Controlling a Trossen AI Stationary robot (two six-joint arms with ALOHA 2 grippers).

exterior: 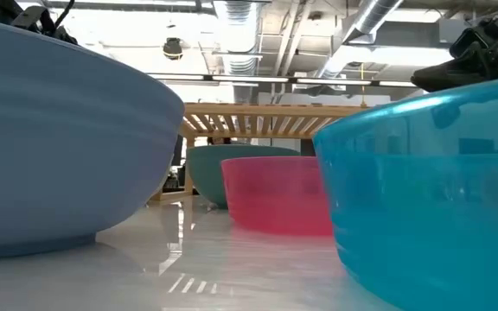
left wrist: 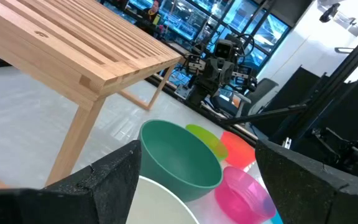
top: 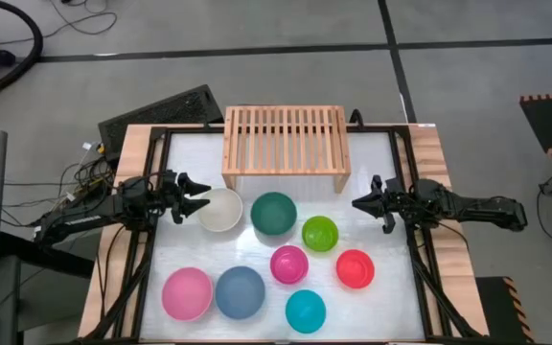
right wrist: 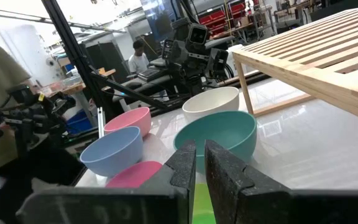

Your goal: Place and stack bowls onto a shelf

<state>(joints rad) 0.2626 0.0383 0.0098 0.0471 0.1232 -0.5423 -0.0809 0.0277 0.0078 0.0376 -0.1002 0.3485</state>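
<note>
All eight bowls sit upright on the white table, in front of the wooden shelf (top: 284,142). They are cream (top: 220,209), dark green (top: 273,214), lime green (top: 319,233), magenta (top: 288,264), red-orange (top: 355,269), pink (top: 187,293), slate blue (top: 240,291) and teal (top: 305,310). My left gripper (top: 202,195) is open just left of the cream bowl, whose rim (left wrist: 166,202) shows between its fingers (left wrist: 114,180). My right gripper (top: 356,203) is shut. It hovers right of the lime green bowl and points toward the table's left.
The shelf's slatted top (left wrist: 73,37) is bare, and its legs stand at the table's far side. The black frame rails (top: 147,249) run along the table's left and right edges. Bare table lies between the shelf and the bowls (top: 286,187). A person sits in the room beyond (right wrist: 138,59).
</note>
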